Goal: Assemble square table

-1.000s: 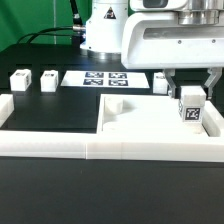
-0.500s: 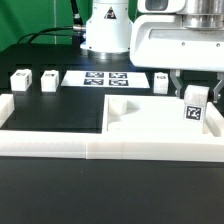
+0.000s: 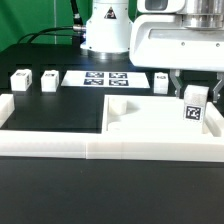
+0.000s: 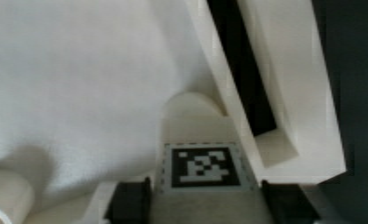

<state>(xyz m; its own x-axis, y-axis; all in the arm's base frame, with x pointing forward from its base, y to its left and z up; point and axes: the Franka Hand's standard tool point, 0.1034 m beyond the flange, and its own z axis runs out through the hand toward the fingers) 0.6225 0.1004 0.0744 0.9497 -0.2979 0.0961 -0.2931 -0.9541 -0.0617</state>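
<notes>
a: four legs, where are they?
b: two loose legs (image 3: 19,81) sit on the worktop (image 3: 50,118) at ten o'clock of the slab (image 3: 150,128) in the exterior view, and a third leg (image 3: 161,83) at one o'clock.
a: and the fourth leg (image 3: 195,108)?
b: clamped between the fingers (image 3: 171,82), slightly tilted, at the slab's three o'clock side. whether it touches the slab, i cannot tell.
a: the slab itself?
b: lying flat inside the border wall (image 3: 100,148).

Smooth matt white plastic slab (image 3: 150,128), matching plastic leg (image 3: 194,95) (crisp printed tag (image 3: 194,113)), matt black work surface (image 3: 50,112)
</notes>
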